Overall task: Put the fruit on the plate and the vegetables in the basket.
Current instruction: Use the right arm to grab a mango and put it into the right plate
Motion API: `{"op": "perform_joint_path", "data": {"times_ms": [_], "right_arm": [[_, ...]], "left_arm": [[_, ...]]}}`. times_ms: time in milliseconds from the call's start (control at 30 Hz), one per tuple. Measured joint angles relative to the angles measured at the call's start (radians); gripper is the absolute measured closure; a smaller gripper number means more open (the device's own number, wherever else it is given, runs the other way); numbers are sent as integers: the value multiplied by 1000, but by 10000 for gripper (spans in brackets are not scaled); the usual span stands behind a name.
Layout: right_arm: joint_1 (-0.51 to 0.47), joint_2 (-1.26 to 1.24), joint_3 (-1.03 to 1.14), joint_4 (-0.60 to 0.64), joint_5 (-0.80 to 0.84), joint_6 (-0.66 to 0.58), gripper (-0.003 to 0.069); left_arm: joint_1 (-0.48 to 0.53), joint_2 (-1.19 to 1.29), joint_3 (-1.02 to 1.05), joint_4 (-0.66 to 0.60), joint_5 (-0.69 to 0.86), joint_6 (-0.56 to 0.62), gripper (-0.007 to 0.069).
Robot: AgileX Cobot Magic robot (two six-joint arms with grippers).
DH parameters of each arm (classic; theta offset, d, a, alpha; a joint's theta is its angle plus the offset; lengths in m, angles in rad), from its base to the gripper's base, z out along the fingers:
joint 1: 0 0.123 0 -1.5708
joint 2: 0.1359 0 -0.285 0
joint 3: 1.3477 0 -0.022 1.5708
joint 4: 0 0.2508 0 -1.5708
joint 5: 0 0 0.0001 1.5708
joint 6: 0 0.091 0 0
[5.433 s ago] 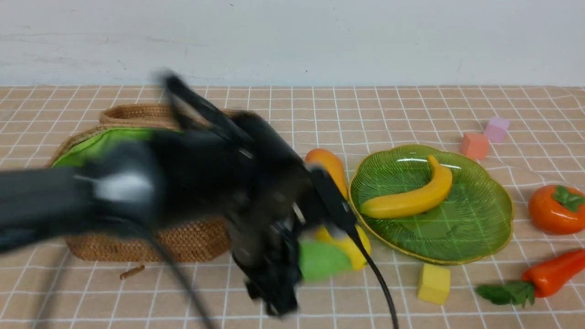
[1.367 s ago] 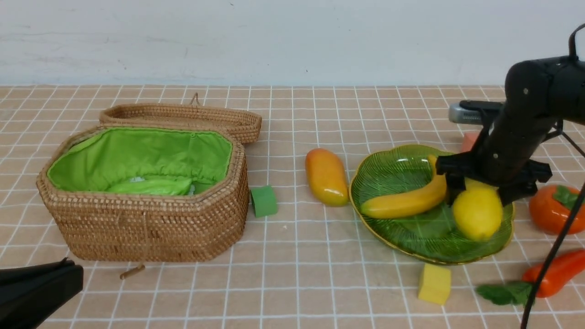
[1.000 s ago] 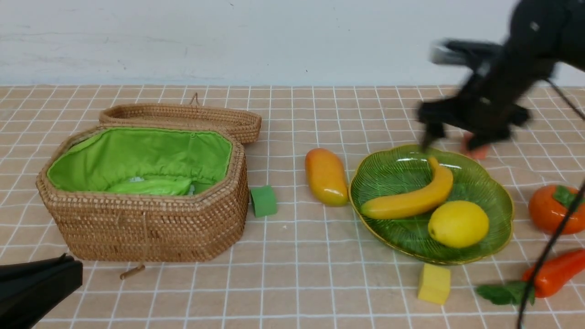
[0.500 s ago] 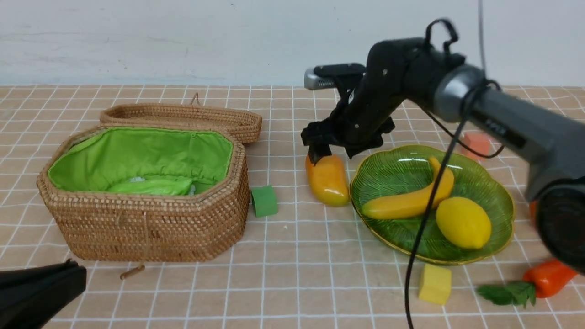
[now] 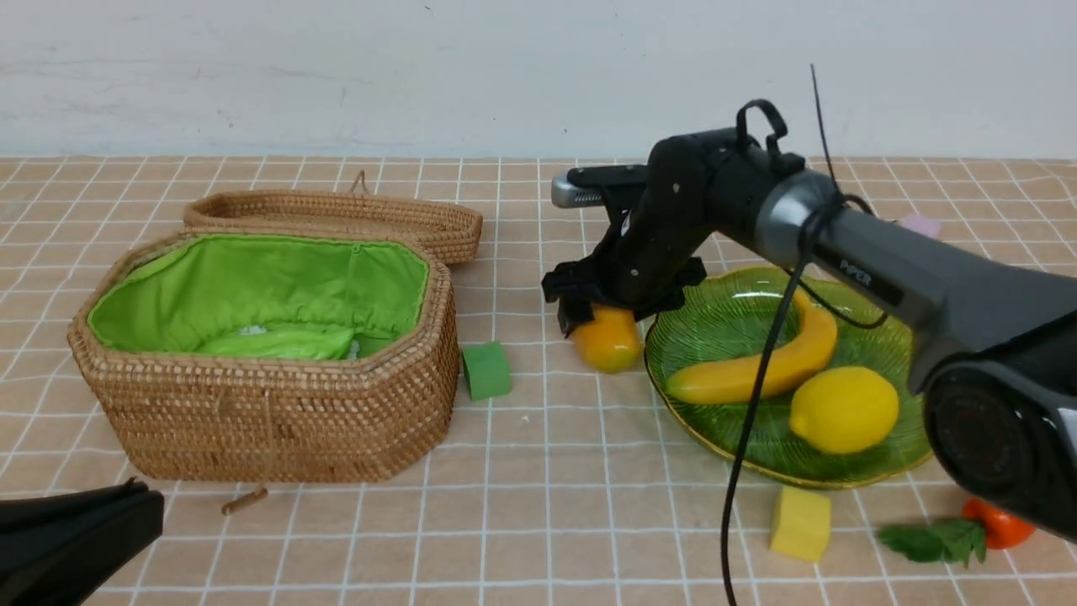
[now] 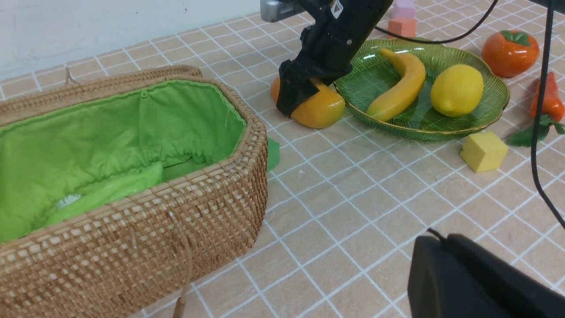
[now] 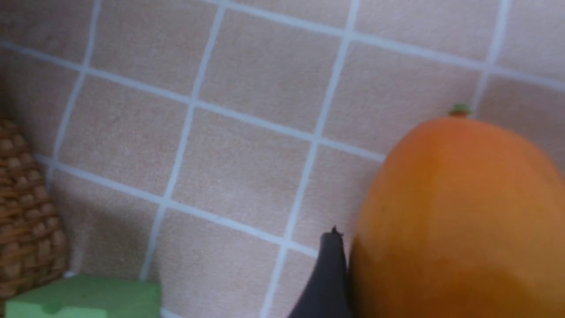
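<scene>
The right arm is coming across from the plate (image 5: 702, 332), having left the lemon (image 5: 843, 410) lying there beside the banana (image 5: 749, 370), and the right gripper (image 5: 607, 313) is now settling down over the mango (image 5: 607, 343).

Scanning from the left: the left gripper (image 5: 135, 513) is raised at the near edge, clamped shut and carrying nothing. The basket (image 5: 269, 421) is standing open, with a pale green shape lying at its bottom, likely the cucumber (image 5: 278, 342). The green block (image 5: 486, 370) is lying just beside the basket.

Then the action: the mango is lying on the cloth (image 5: 538, 505) just beside the plate's rim. The right jaws are spread wide astride it, one finger (image 7: 329, 274) sitting close against its skin, with no squeeze showing yet. That is making two fruits home and a third lined up.

Further right, the persimmon (image 6: 510, 52) and the pepper (image 6: 547, 99) are waiting on the cloth, so both sorting jobs are looking unfinished.
</scene>
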Motion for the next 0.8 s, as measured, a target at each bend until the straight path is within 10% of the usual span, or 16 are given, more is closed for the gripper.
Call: {"op": "perform_joint_path", "data": {"times_ms": [400,800], "right_arm": [[0,-114,0,13,90,-1,105],[-106,-531,229,-226,344,15,105]], "left_arm": [[0,0,1,-1,-1,0,634],[0,0,1,-14,-9,0,631]]}}
